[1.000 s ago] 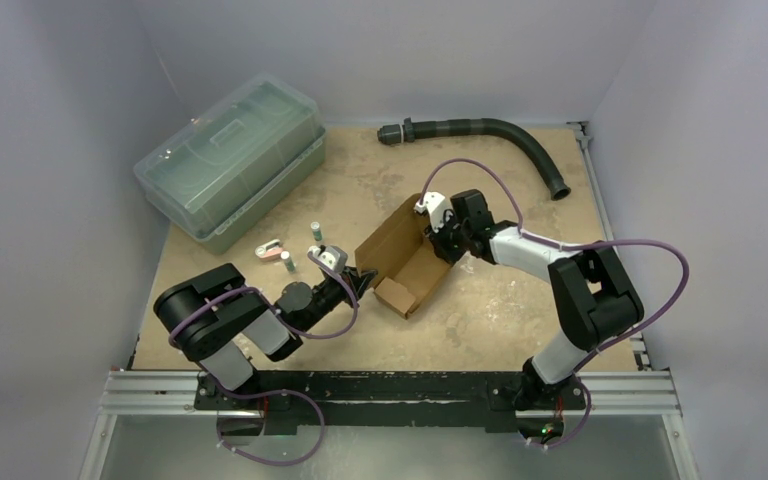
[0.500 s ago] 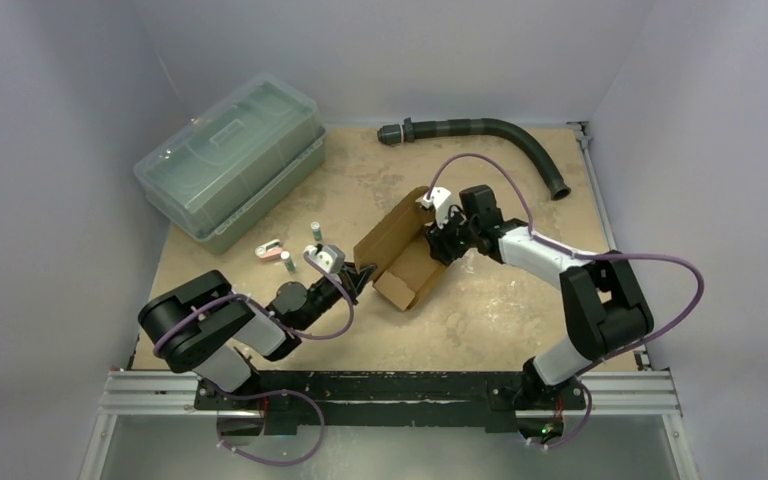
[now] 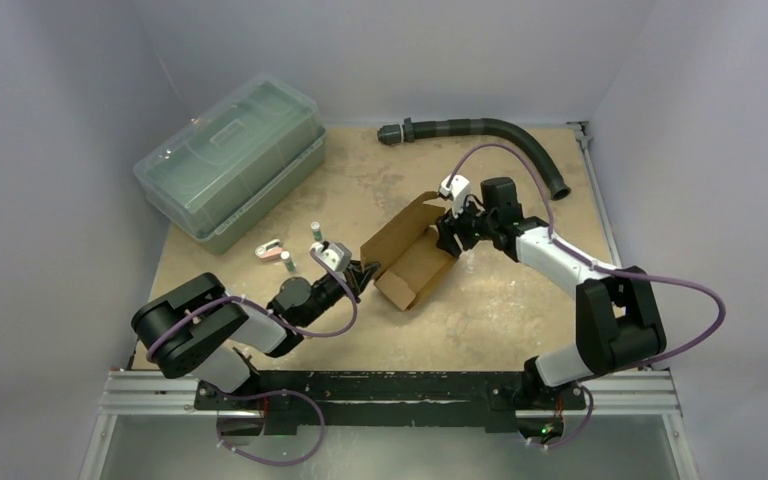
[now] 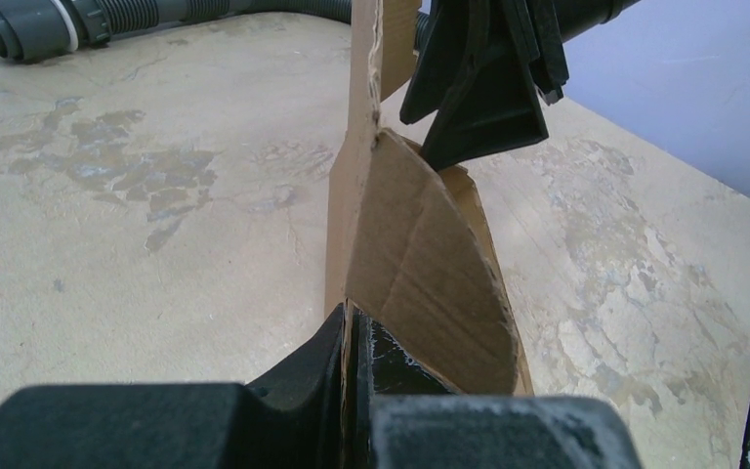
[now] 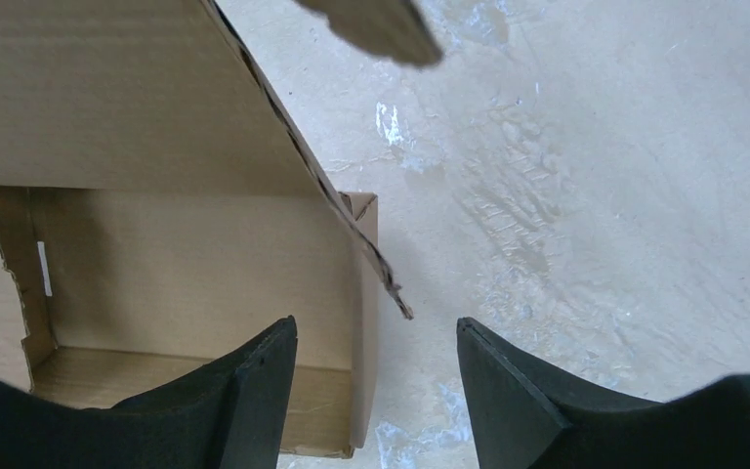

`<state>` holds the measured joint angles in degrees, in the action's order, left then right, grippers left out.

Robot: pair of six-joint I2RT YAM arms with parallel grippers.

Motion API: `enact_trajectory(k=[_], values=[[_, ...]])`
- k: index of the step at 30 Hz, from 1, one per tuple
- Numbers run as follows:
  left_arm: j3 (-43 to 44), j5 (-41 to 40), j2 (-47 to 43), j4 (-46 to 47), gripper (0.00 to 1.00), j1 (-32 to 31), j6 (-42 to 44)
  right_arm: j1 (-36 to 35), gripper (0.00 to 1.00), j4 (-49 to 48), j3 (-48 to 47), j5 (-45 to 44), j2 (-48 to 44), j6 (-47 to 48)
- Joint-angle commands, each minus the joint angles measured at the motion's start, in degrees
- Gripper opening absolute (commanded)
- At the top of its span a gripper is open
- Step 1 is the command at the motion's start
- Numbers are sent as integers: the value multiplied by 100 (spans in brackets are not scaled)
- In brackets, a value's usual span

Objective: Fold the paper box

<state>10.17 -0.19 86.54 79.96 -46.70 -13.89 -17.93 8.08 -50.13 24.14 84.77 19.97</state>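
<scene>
The paper box (image 3: 405, 262) is a brown cardboard carton lying half-formed in the middle of the table, its open side up. My left gripper (image 3: 365, 272) reaches in low from the left and is shut on a near flap of the paper box (image 4: 420, 264); the left gripper (image 4: 352, 318) has the thin cardboard edge pinched between its jaws. My right gripper (image 3: 457, 232) hovers at the box's far right corner. In the right wrist view the right gripper (image 5: 376, 332) is open, above the edge of the paper box (image 5: 156, 264) without touching it.
A large clear greenish lidded bin (image 3: 230, 160) stands at the back left. A grey corrugated hose (image 3: 480, 135) curves along the back edge. Small tubes and a pink clip (image 3: 285, 255) lie left of the box, behind my left arm.
My right gripper has opened, let go of the box's wall and moved up. The box shifted slightly. My left gripper has kept its hold on the flap.
</scene>
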Motion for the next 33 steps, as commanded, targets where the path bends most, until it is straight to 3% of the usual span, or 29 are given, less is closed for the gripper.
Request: enact_trajectory(k=[1, 16, 29, 33], values=[[213, 161, -146, 53, 0, -37, 22, 5, 61, -289, 58, -66, -121, -49], [350, 49, -59, -113, 0, -32, -177, -160, 28, -226, -32, -359, 300, -64], [358, 36, 62, -100, 0, -34, -263, -218, 29, -192, -74, -481, 574, -63], [375, 84, 130, -33, 0, -33, -288, -237, 24, -183, -85, -465, 639, -76]])
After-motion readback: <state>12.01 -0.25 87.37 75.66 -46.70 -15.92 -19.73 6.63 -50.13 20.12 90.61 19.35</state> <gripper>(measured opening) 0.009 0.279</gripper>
